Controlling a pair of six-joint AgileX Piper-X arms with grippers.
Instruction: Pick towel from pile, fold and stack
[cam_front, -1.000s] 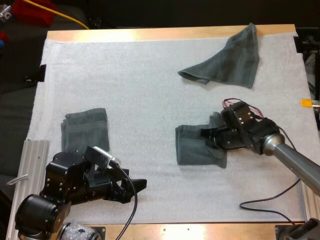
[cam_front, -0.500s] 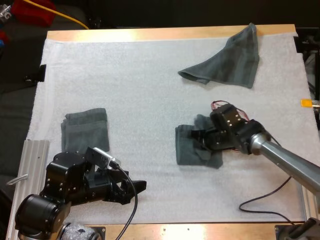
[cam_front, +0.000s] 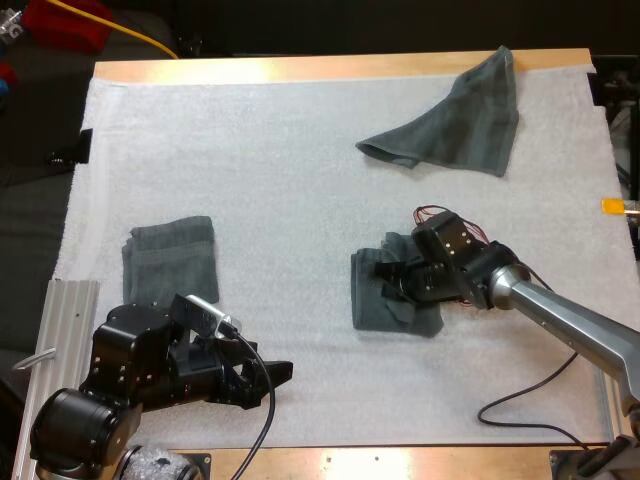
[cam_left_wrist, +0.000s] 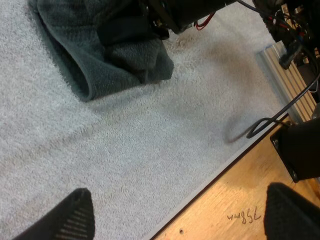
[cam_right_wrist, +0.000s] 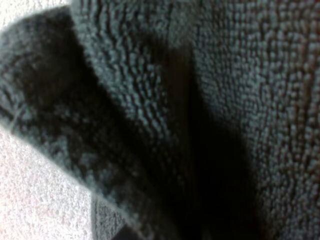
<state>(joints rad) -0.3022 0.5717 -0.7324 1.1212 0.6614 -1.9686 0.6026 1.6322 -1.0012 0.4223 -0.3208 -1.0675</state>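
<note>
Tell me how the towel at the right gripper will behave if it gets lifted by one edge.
Likely floppy: the towel bunches into soft folds at the right gripper. Probably not slippery: its pile looks nubbly up close. It may drag rather than slide on the textured mat.

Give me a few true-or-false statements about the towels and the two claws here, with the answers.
1. Three towels lie on the mat. True: left towel, middle towel, far towel.
2. The left claw is gripping a towel. False: it is open over bare mat, clear of every towel.
3. The right claw is at the middle towel. True.
4. The far towel is neatly folded. False: it lies loose and rumpled at the mat's far edge.
5. The left towel is folded. True.
</note>
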